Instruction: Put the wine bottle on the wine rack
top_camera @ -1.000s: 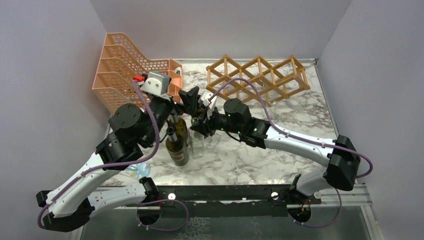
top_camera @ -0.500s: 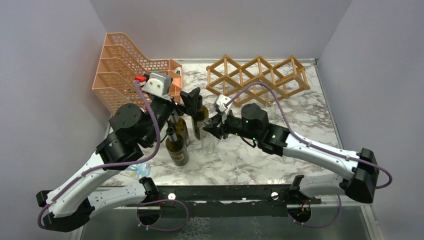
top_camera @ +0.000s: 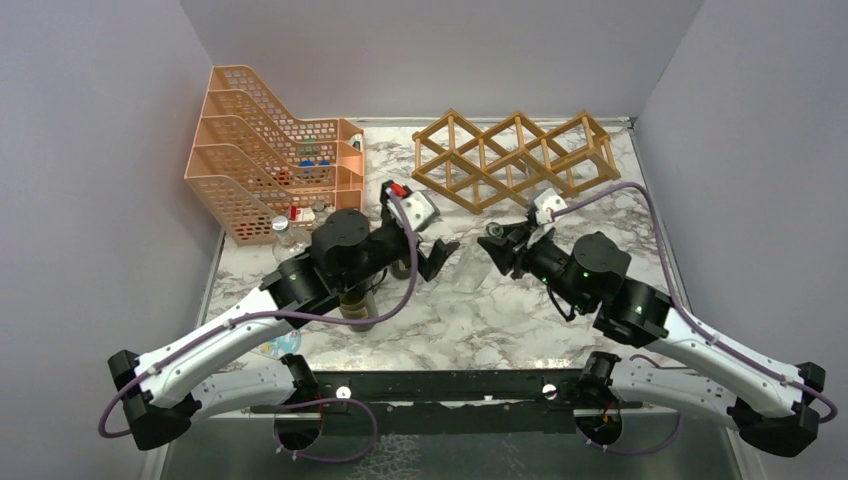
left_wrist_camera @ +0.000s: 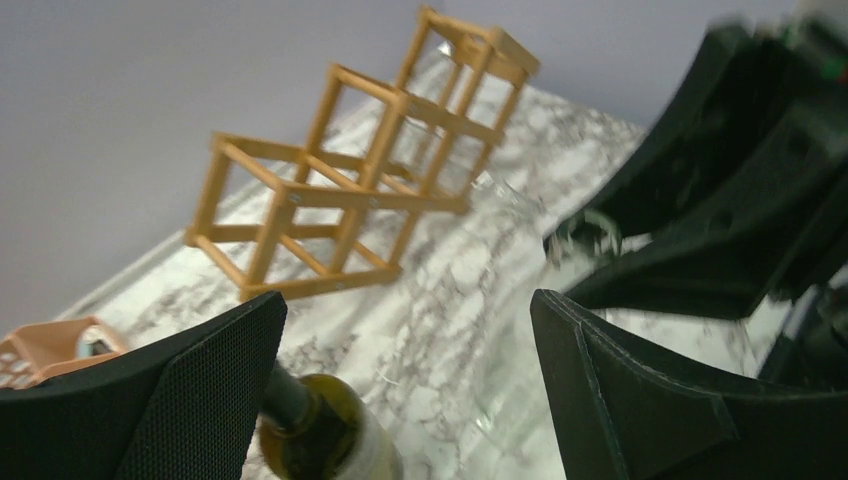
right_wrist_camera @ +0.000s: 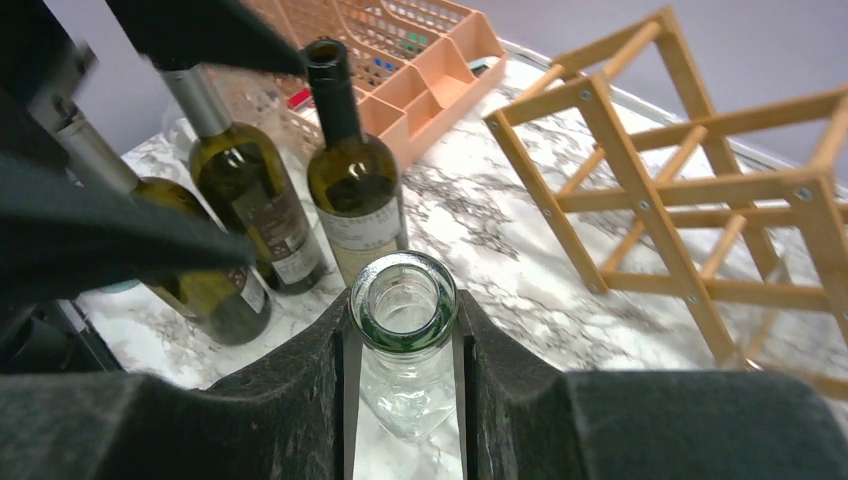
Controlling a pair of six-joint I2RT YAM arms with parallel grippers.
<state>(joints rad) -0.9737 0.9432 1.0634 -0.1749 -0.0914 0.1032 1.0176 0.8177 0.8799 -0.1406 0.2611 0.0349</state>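
The wine rack (top_camera: 515, 155) is a light wooden lattice at the back right; it also shows in the right wrist view (right_wrist_camera: 680, 190) and the left wrist view (left_wrist_camera: 340, 190). My right gripper (top_camera: 497, 246) is shut on the neck of a clear glass wine bottle (right_wrist_camera: 405, 300), in front of the rack. Whether the bottle's base touches the table I cannot tell. My left gripper (top_camera: 432, 252) is open and empty just left of it, fingers (left_wrist_camera: 150, 400) wide apart. Three green wine bottles (right_wrist_camera: 352, 190) stand to the left, partly under my left arm.
An orange mesh file tray (top_camera: 270, 165) with small items stands at the back left. One green bottle (left_wrist_camera: 320, 440) sits close below my left finger. The marble table (top_camera: 600, 215) is walled on three sides.
My right gripper has pulled the clear bottle to the right, away from the green bottles. My left arm has swung forward and right, its gripper now beside the clear bottle.
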